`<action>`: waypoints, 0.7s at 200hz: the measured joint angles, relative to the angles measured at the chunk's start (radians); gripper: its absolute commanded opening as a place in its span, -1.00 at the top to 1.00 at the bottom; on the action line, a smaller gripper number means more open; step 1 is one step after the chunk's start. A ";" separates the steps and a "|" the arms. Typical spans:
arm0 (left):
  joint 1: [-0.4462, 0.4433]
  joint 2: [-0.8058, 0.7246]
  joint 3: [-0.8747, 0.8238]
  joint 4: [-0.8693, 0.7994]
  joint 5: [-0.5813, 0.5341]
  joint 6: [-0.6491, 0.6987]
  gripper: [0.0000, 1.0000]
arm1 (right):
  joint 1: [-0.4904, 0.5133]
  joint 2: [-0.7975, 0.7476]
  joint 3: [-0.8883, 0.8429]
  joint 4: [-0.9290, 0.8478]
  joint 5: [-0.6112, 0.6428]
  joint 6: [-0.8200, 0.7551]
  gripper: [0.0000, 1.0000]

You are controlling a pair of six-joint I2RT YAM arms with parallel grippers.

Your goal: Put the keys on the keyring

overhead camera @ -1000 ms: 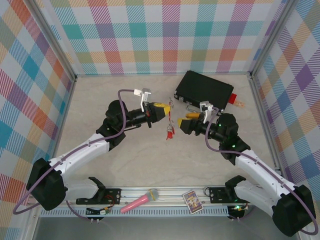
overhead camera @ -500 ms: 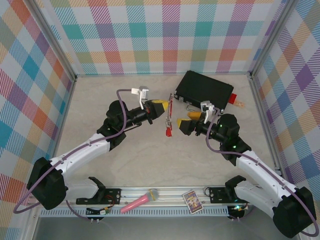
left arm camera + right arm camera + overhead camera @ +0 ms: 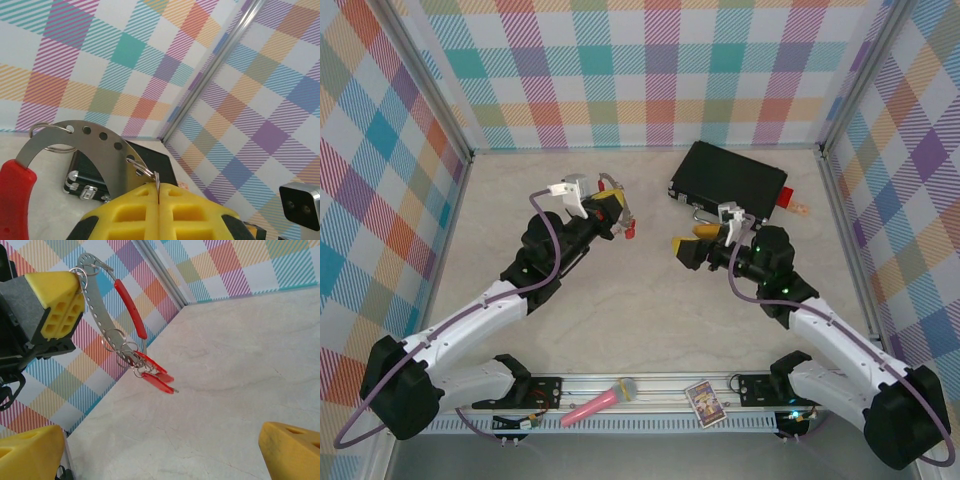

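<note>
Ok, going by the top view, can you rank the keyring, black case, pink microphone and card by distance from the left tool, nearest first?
1. keyring: pinched in the shut left tool, left of centre.
2. black case: back right.
3. pink microphone and card: both at the near edge, too close to call.

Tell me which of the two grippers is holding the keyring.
The left gripper: its yellow fingers are shut on the keyring, with the red keys dangling from it. The right gripper stands open and holds nothing.
</note>
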 measured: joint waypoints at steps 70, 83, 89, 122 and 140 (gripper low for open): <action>-0.002 0.001 -0.001 -0.002 0.038 0.009 1.00 | 0.005 0.018 0.001 -0.011 -0.003 0.008 -0.98; -0.002 0.004 -0.001 -0.001 0.072 0.012 1.00 | 0.007 0.019 0.003 -0.022 0.003 0.011 -0.98; -0.002 0.009 -0.001 0.000 0.097 0.015 1.00 | 0.008 0.019 0.004 -0.027 0.009 0.013 -0.98; -0.002 0.039 -0.001 0.008 0.213 0.045 1.00 | 0.008 0.008 0.005 -0.030 0.053 0.014 -0.98; -0.002 0.044 -0.019 0.047 0.260 0.084 1.00 | 0.008 -0.016 0.002 -0.029 0.070 0.010 -0.98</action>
